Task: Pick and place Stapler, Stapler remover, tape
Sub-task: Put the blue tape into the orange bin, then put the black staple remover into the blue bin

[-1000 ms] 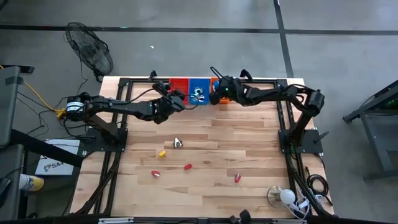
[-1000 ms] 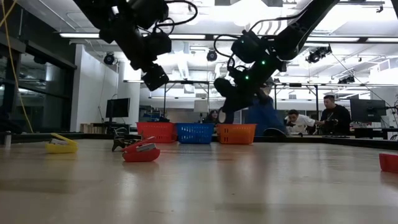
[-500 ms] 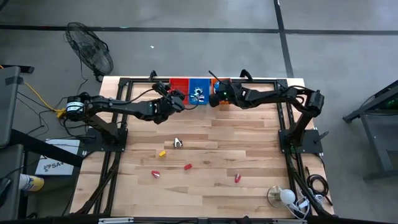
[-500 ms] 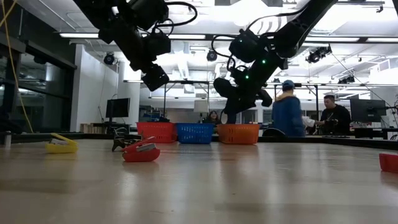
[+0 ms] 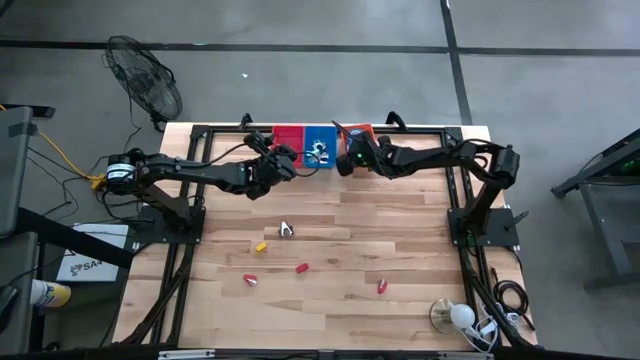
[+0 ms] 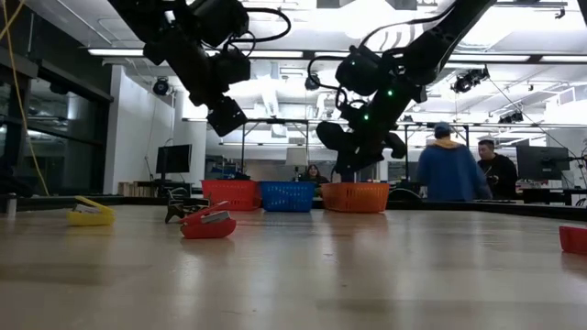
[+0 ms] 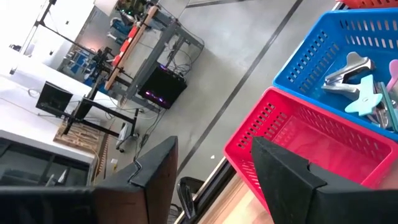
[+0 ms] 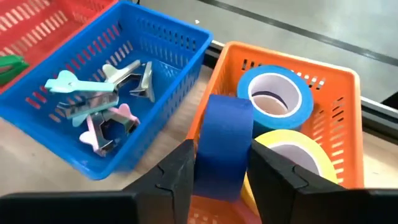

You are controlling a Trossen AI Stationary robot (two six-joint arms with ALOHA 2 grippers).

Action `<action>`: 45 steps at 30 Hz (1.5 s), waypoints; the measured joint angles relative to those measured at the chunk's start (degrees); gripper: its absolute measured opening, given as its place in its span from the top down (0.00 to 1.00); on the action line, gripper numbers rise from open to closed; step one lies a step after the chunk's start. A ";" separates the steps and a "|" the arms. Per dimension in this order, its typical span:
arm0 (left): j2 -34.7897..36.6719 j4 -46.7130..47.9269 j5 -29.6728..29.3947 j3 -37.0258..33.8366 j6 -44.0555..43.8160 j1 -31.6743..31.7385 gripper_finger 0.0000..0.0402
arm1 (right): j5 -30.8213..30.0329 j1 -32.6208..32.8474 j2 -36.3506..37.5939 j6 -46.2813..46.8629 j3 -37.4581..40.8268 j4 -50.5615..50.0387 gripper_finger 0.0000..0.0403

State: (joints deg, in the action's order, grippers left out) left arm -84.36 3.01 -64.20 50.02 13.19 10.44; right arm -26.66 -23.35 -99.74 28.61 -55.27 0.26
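I had the right pincer clamped on a blue tape roll above the orange basket's rim, at twelve o'clock on the bench; left pincer gaped empty.

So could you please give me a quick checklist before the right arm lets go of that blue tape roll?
1. Right gripper over the orange basket: ok.
2. Dark blue tape roll between its fingers: ok, though how firm the grip is, cannot tell.
3. Room in the basket beside the blue roll and yellow roll: cannot tell.
4. Left gripper open, holding nothing, near the red basket: ok.
5. Roll clear of the blue basket: ok.
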 joint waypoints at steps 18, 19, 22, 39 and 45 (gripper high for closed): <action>0.00 5.13 0.05 0.01 -3.30 0.20 0.50 | 3.11 -2.23 4.23 -10.88 -0.83 0.16 0.36; 0.00 6.35 0.19 0.00 -3.99 0.65 0.50 | 2.66 -2.38 5.43 -12.08 -0.83 0.05 0.35; 0.58 11.73 0.86 0.00 -7.10 1.92 0.50 | 0.44 -2.76 9.34 -16.04 -0.85 -1.72 0.35; 11.96 33.20 20.85 -2.66 -25.79 4.03 0.50 | -7.19 0.14 32.16 -17.70 15.49 -8.10 0.37; 16.99 33.20 25.68 -8.22 -28.59 0.43 0.50 | -4.44 6.83 39.79 -9.78 26.79 1.74 0.37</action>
State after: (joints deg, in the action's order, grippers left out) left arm -67.36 36.22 -38.52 41.80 -15.40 10.86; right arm -31.11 -16.52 -59.95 18.83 -28.48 2.00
